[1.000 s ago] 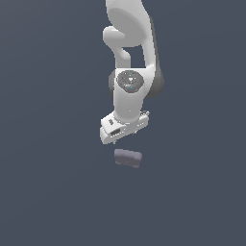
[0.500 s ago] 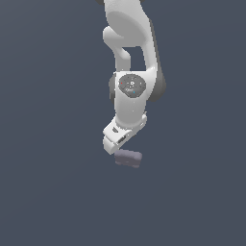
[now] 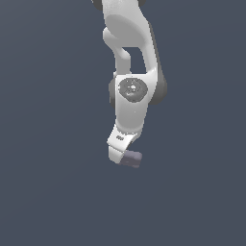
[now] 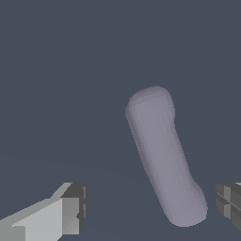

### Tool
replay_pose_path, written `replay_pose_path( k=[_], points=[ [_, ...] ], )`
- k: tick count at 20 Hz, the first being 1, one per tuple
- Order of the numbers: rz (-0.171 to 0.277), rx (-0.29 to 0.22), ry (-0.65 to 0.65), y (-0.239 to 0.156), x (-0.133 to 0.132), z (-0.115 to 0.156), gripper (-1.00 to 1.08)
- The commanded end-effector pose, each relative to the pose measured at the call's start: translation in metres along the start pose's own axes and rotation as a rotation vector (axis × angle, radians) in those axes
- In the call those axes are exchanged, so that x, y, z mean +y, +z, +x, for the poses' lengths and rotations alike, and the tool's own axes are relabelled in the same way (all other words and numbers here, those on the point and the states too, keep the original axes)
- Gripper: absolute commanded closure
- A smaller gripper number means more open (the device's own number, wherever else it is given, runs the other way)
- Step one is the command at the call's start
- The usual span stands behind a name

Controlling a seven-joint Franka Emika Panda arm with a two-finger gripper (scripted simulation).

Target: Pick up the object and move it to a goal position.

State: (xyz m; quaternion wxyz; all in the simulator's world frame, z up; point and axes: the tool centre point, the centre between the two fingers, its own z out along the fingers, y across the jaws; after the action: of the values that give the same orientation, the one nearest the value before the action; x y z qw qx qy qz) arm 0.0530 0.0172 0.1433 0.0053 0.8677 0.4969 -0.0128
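Note:
The object (image 3: 131,159) is a small greyish-purple rounded oblong block lying on the dark floor. In the exterior view my white gripper (image 3: 118,153) is still above it and covers part of it. In the wrist view the block (image 4: 164,155) lies lengthwise between my two fingers, nearer one finger pad (image 4: 229,203) than the other (image 4: 75,207). The jaws stand wide apart with gaps on both sides of the block. My gripper (image 4: 150,207) is open and holds nothing.
A plain dark blue-grey floor (image 3: 57,192) fills both views. The white arm (image 3: 132,96) rises above the gripper to the frame's top. No other objects show.
The arm has lowered and turned; the gripper came down toward the block but is still above it. The block has not moved.

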Motion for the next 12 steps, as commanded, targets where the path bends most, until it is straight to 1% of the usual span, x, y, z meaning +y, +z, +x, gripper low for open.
replay_pose_path(
  k=[1, 6, 12],
  points=[
    [-0.001, 0.005, -0.069, 0.000, 0.004, 0.003, -0.92],
    [-0.003, 0.014, -0.186, -0.001, 0.011, 0.009, -0.92],
    [-0.006, 0.022, -0.282, -0.002, 0.016, 0.013, -0.92]
  ],
)
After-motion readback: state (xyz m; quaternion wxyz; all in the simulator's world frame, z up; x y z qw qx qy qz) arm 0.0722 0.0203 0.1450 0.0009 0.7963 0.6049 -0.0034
